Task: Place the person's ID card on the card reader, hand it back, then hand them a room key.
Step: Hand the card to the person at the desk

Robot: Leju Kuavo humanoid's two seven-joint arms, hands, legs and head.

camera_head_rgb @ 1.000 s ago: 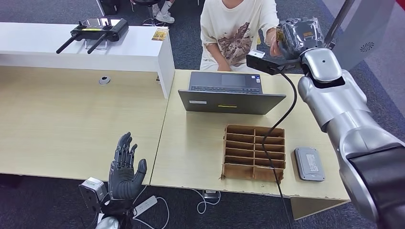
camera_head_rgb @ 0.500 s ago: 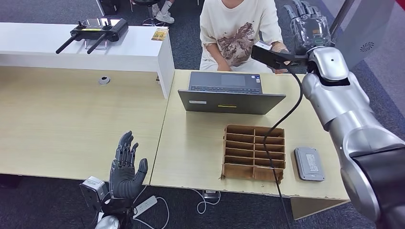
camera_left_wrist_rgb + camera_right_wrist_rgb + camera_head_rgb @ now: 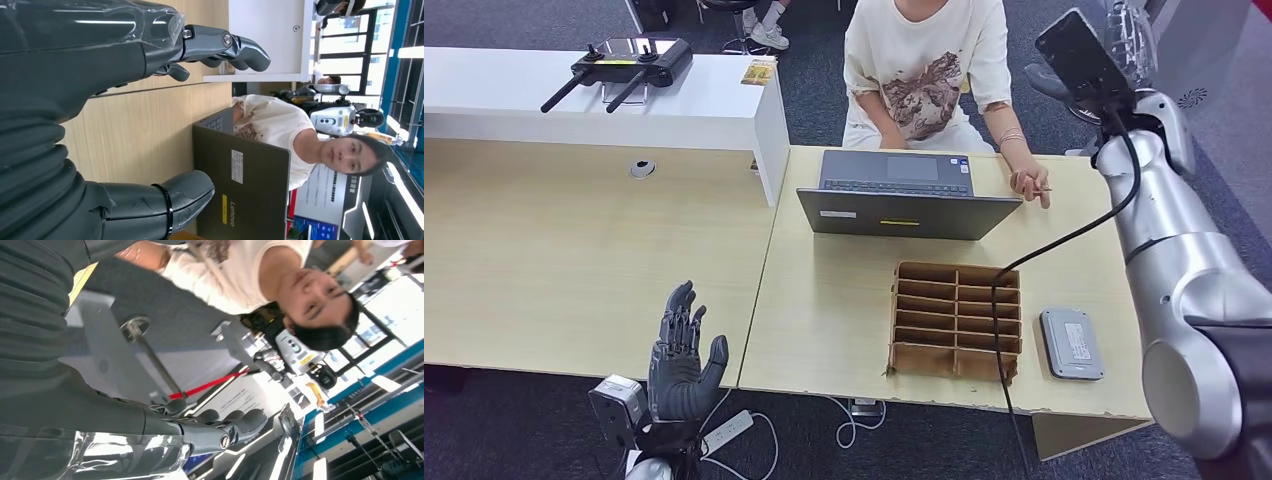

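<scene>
Right hand: reaching high beside the person, fingers extended, gripping nothing.
Left hand: hovering upright at pale wooden bench edge, fingers spread, released.

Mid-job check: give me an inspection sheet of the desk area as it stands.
Surface: light wood desk, with a raised white counter behind.
Job's things: grey card reader flat near the desk's right edge, nothing on it; person's hand holds a small thin item, too small to identify.
Clutter: laptop, cardboard divider tray, black controller on the counter.
Hands: left hand open, low at the desk's front edge; right hand raised high, open.
Cables: black cable running from the right wrist across the tray.
Surroundings: seated person opposite.
</scene>
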